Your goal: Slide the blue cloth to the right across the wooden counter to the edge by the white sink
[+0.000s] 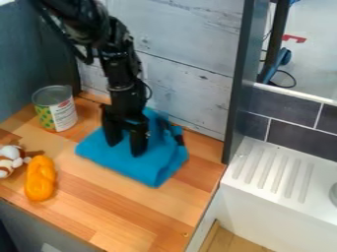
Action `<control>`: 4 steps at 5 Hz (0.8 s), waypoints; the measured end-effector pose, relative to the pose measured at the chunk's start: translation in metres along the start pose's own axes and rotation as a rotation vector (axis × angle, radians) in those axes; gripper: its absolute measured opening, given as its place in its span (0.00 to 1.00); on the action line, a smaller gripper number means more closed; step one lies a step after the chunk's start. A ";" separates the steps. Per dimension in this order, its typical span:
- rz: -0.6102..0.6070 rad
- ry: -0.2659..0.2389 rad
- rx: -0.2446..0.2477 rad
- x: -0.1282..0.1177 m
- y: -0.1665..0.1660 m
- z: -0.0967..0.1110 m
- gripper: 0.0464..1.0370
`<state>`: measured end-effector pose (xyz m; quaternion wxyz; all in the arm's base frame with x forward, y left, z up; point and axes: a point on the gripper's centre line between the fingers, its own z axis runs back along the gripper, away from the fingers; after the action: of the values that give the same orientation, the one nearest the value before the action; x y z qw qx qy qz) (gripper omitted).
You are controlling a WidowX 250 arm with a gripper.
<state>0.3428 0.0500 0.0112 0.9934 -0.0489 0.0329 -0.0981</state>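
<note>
Tool (125, 148) pointing down, fingers spread, at blue cloth (154, 170); arm (121, 66) slanting from upper left.

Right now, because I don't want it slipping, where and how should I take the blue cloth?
Probably by the raised folds at the back of the blue cloth, near the wall, coming down from above with the open gripper and pinching. The front part lies flatter and offers less to pinch.
</note>
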 end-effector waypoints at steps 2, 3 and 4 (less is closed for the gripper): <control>-0.009 0.023 0.012 -0.001 -0.022 -0.003 0.97; -0.025 0.020 0.007 0.001 -0.034 -0.003 0.97; -0.025 0.017 -0.007 0.004 -0.046 -0.003 0.97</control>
<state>0.3377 0.0041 0.0124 0.9916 -0.0520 0.0413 -0.1110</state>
